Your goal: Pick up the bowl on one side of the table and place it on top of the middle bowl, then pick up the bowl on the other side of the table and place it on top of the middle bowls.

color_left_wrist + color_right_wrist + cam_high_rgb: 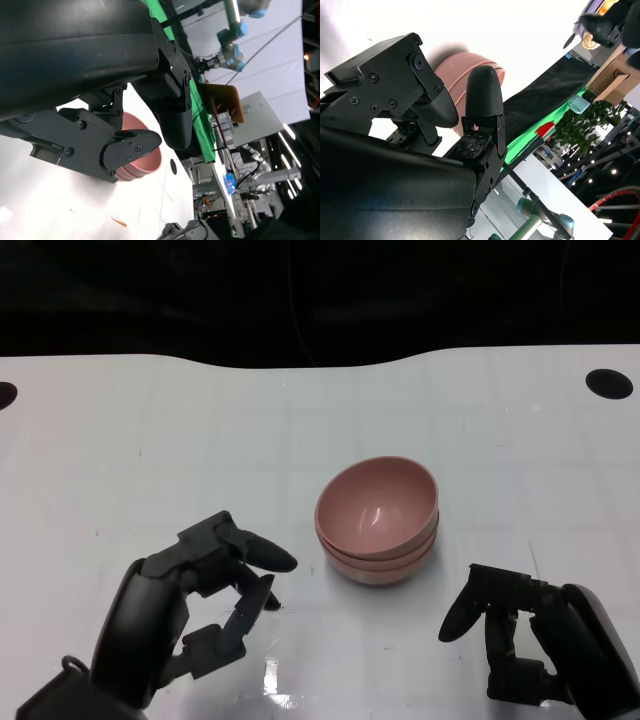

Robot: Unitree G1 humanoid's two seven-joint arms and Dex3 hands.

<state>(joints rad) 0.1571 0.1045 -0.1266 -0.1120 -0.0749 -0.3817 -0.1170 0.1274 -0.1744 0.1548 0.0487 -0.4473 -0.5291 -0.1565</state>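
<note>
Each robot hand, left [215, 585] and right [515, 635], empty, flanks stacked pink bowls [378, 520].

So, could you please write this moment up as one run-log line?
stage: bowls stacked | pink bowls: nested mid-table | left robot hand: empty, apart from stack | right robot hand: empty, apart from stack
</note>
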